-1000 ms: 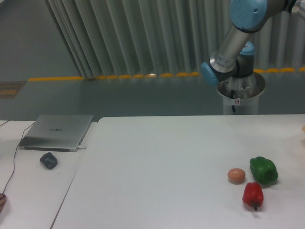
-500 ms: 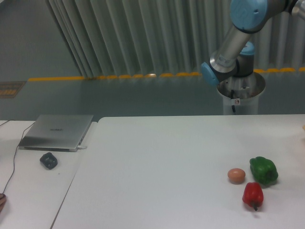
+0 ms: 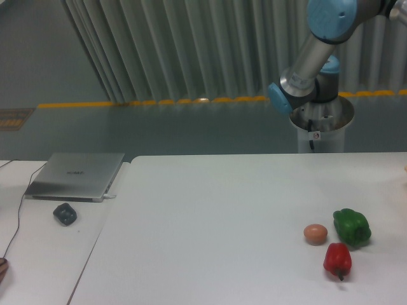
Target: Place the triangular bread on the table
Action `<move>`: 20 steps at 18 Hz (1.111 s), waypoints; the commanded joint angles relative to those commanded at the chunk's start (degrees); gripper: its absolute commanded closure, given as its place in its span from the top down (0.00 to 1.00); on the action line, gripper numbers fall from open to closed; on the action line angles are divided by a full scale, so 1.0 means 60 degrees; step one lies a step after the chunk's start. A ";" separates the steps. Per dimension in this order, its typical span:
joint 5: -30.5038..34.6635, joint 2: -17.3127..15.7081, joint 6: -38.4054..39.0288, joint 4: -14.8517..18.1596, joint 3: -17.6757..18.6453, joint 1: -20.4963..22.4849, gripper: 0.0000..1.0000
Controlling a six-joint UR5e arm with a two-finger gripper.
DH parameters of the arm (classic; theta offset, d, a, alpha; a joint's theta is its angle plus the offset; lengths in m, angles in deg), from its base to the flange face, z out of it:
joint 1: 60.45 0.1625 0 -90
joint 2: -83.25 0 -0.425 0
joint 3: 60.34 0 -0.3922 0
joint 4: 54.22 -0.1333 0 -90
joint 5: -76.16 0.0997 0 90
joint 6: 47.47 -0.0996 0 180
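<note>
**Arm high, end effector out of frame**

On tabletop [image 3: 222, 210]: egg [image 3: 315, 234] beside green pepper [image 3: 351, 227], red pepper [image 3: 337, 259] just below; bread barely visible at right edge [image 3: 405, 170]; laptop [image 3: 76, 175], dark lump [image 3: 65, 213] on side desk; end effector state unseen.

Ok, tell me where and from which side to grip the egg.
Grip the egg across its short axis, coming straight down from above. It lies on its side on the table, long axis roughly left-right. The green pepper sits close on its right, so put one finger on the near side and one on the far side.
</note>
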 joint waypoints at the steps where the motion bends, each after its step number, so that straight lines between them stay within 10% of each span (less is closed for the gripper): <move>1: 0.0000 -0.0015 -0.0015 0.0015 -0.0015 0.0000 0.23; 20: -0.1536 -0.0585 0.0029 0.2708 -0.1435 0.0264 0.17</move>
